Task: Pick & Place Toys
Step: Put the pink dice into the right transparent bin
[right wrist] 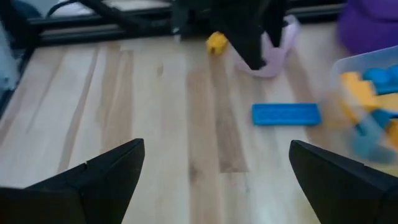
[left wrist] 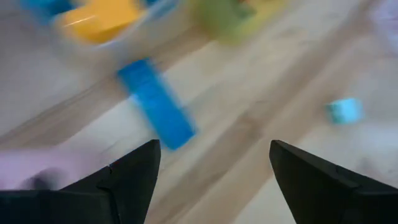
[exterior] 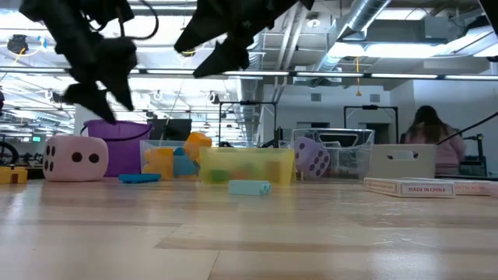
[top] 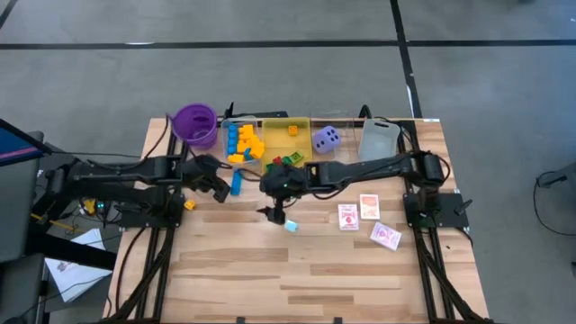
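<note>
- Hovering above the wooden desk (top: 297,270) near the long blue plastic block (top: 236,184): left gripper (top: 219,186), fingers (left wrist: 134,180) spread apart, nothing between them.
- Hanging above the middle of the desk: right gripper (top: 274,213), fingers (right wrist: 112,174) spread wide, nothing held.
- Lying flat on the bare wood just in front of the clear rectangular plastic tray (top: 232,124): the long blue block, below and between the left fingers in the left wrist view.
- Resting on the desk beside the right gripper: small pale-blue plastic block (top: 291,227).
- Sitting toward the left edge of the desk: small yellow plastic block (top: 190,205).
- Filling the clear tray along the far edge: yellow and blue plastic blocks (top: 243,144).
- Lying in the yellow rectangular tray (top: 301,123) next to it: green and red blocks (top: 286,161) and one orange block (top: 293,130).
- Standing by the yellow tray's right side: purple die with dark dots (top: 326,139).
- Showing at the left in the low view, in front of the round purple cup (top: 195,124): pink die with dark dots (exterior: 75,158).
- Lying flat toward the right edge: three small red-patterned cards (top: 348,217), close together.
- Standing at the far right corner: grey rectangular tray (top: 379,138).
</note>
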Motion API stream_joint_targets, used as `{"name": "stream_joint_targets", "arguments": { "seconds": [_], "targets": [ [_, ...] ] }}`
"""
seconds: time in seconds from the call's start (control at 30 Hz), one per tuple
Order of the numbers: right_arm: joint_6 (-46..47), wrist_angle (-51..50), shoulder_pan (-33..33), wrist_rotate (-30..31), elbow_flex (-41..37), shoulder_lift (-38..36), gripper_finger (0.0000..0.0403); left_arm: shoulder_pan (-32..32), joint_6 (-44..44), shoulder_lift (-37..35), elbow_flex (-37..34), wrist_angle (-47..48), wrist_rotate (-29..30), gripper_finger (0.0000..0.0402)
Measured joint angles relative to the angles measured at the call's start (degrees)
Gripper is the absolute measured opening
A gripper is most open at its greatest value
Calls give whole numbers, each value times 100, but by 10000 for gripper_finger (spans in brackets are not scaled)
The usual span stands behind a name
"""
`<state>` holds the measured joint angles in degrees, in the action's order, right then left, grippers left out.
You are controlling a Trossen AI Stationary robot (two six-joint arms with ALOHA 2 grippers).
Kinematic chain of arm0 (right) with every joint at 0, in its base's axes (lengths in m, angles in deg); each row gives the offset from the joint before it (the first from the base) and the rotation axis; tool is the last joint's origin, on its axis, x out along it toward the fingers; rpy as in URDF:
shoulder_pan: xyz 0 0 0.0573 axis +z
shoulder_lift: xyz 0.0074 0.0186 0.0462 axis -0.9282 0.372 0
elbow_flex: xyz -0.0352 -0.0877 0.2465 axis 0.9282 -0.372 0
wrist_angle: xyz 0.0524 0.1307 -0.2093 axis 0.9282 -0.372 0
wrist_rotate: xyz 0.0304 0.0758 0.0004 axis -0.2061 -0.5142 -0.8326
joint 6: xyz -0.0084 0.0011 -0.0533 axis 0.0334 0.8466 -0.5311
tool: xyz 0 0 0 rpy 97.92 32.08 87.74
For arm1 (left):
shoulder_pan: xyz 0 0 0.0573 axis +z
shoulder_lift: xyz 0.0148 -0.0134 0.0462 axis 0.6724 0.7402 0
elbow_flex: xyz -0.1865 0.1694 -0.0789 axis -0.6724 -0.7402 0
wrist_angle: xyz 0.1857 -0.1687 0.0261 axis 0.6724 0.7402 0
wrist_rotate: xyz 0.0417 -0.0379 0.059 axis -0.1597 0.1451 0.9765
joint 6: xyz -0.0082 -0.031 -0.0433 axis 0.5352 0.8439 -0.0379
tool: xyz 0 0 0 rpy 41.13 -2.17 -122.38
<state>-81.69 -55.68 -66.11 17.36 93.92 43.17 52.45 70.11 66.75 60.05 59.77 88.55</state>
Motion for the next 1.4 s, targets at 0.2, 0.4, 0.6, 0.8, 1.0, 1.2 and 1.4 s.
{"name": "stream_joint_targets", "arguments": {
  "seconds": [0.2, 0.4, 0.6, 0.8, 1.0, 1.2, 1.4],
  "targets": [
    [46, -14, 1, 238, 3, -164, 392, 546, 144, -2, 497, 1518, 599, 296],
    [49, -90, 6, 238, 3, -127, 392, 787, 126, -4, 916, 2006, 1201, 296],
    [49, -191, 6, 238, 3, -125, 392, 863, 574, 125, 921, 3115, 1207, 296],
    [49, -155, 8, 238, 3, -123, 392, 863, 725, 340, 551, 2850, 950, 296],
    [49, -238, 8, 237, 3, -123, 392, 865, 702, 585, -70, 2027, 101, 296],
    [47, -665, 52, 203, 3, -123, 392, 663, 305, 341, 223, 1245, -1368, 296],
    [52, -997, 92, -106, 2, -146, 392, 520, 151, -170, 264, 85, -2261, 296]
  ]
}}
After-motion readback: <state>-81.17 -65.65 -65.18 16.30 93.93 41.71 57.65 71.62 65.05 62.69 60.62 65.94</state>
